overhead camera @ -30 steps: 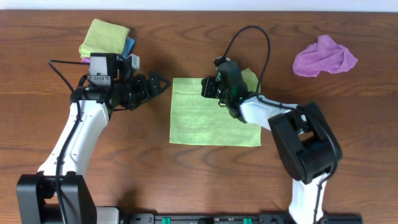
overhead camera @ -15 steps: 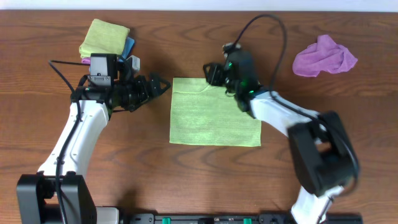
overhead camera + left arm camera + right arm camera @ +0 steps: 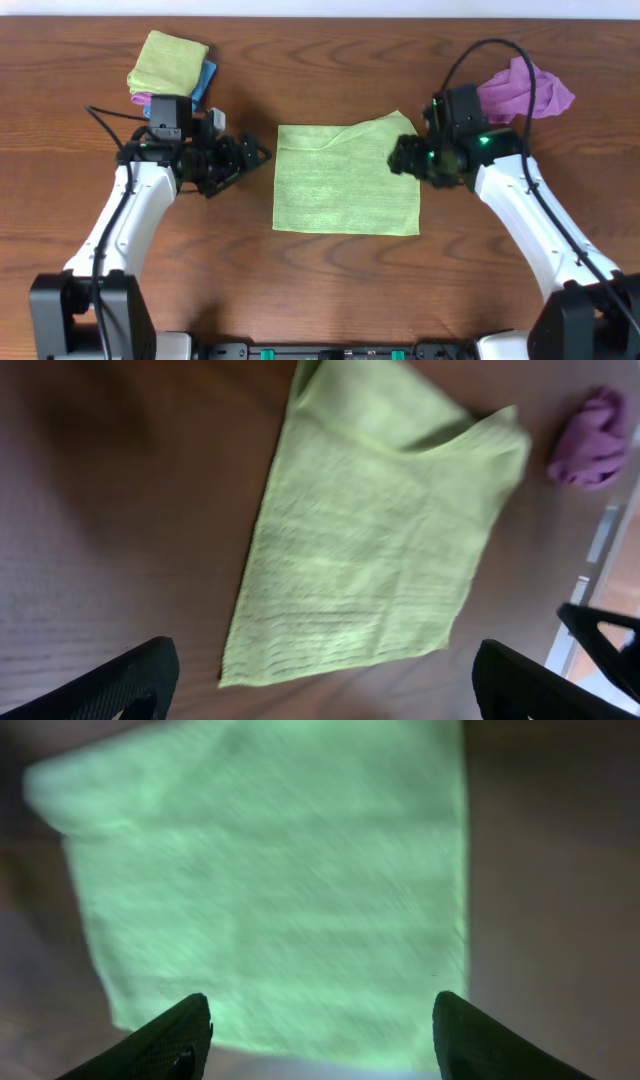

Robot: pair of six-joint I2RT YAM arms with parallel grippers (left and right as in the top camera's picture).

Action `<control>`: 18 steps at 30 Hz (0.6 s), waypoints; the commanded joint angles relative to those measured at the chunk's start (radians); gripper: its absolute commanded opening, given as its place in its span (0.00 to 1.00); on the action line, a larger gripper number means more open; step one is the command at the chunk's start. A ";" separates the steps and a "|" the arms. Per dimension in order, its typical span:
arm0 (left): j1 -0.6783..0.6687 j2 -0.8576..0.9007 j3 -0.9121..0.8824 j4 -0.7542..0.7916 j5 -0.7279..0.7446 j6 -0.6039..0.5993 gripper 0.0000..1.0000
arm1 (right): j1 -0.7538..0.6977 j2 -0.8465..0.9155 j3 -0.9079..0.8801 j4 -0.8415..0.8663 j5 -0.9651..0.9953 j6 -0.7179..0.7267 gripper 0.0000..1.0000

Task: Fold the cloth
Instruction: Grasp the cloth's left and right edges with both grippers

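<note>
The cloth (image 3: 340, 185) is a lime-green towel lying spread flat on the middle of the table, its far right corner (image 3: 398, 122) rumpled and slightly raised. My left gripper (image 3: 258, 157) hovers just off its left edge, open and empty. In the left wrist view the cloth (image 3: 380, 530) lies ahead of the left gripper (image 3: 325, 660), with both dark fingers (image 3: 120, 680) wide apart. My right gripper (image 3: 398, 158) is at the cloth's right edge, open, holding nothing. The blurred right wrist view shows the cloth (image 3: 270, 890) beyond the right gripper (image 3: 320, 1015).
A crumpled purple cloth (image 3: 525, 90) lies at the far right, behind my right arm, also seen from the left wrist as a purple cloth (image 3: 590, 440). At the far left sits a stack: a folded green towel (image 3: 165, 58) over a blue cloth (image 3: 207, 75).
My right gripper has opened, let go of the cloth near its far edge, and swung back to the right edge. The left arm has barely moved.
</note>
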 commanded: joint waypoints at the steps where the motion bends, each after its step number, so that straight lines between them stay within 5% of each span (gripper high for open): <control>1: -0.009 0.063 -0.039 -0.002 0.017 0.017 0.95 | -0.017 -0.006 -0.008 -0.061 -0.026 -0.042 0.72; 18: -0.122 0.269 -0.040 0.002 0.078 0.006 0.95 | -0.071 -0.006 -0.064 -0.185 -0.094 -0.064 0.72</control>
